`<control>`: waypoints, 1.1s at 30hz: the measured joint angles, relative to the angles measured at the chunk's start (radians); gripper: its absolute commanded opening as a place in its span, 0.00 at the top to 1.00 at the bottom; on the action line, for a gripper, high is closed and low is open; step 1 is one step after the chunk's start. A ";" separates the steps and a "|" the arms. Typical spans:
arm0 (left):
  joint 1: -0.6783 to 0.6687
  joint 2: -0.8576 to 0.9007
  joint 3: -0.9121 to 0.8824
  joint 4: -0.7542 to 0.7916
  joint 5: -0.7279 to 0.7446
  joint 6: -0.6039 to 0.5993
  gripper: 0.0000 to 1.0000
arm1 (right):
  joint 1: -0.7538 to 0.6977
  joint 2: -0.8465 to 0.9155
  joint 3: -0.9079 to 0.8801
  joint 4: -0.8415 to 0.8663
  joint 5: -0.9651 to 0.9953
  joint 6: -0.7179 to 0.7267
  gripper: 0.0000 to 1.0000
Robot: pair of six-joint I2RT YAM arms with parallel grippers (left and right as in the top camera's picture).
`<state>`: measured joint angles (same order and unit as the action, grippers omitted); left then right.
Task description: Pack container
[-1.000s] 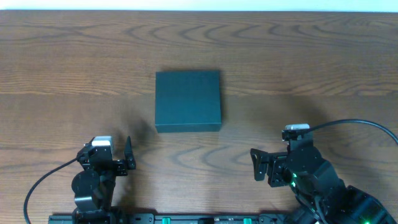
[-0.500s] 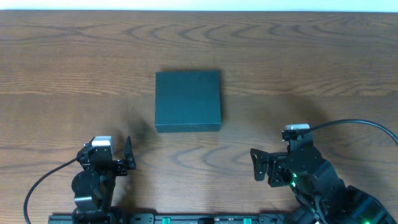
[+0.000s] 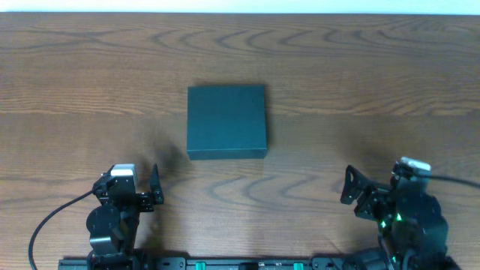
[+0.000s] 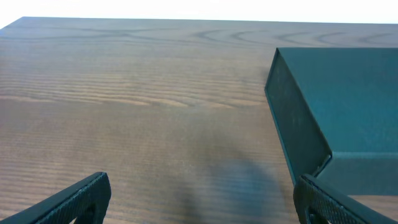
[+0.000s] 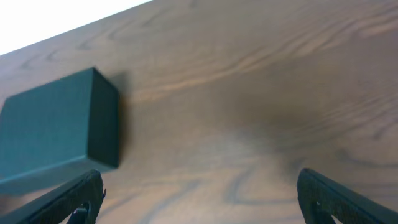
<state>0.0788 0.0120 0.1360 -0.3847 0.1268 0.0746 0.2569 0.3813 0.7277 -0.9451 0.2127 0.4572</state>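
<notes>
**Desk:** Where does the box lie?

**Photographer:** The dark teal box [image 3: 226, 120] sits flat on the wooden table [image 3: 375, 67], lid down. From overhead it is near the middle, a little toward twelve o'clock, and nothing touches it.

**Desk:** And the two arms?

**Photographer:** The left gripper [image 4: 200, 198] waits between seven and eight o'clock of the box, well apart from it. Its fingers are spread wide and empty, and its wrist camera catches a corner of the box at two o'clock. The right gripper [image 5: 200, 190] stands at the box's four o'clock, also well apart. Its fingers are likewise spread wide and hold nothing, and its own camera shows the box at nine o'clock.
</notes>
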 measured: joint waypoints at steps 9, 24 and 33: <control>0.000 -0.001 0.000 0.001 0.000 0.000 0.05 | -0.074 -0.275 -0.273 0.113 0.008 -0.178 0.01; 0.000 -0.001 0.000 0.001 0.000 0.000 0.05 | -0.094 -0.367 -0.529 0.121 0.015 -0.206 0.01; 0.000 -0.001 0.000 0.001 0.000 0.000 0.05 | -0.095 -0.367 -0.534 0.131 0.003 -0.206 0.01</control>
<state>0.0788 0.0109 0.1360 -0.3840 0.1268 0.0746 0.1623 0.0147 0.1932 -0.8143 0.2157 0.2512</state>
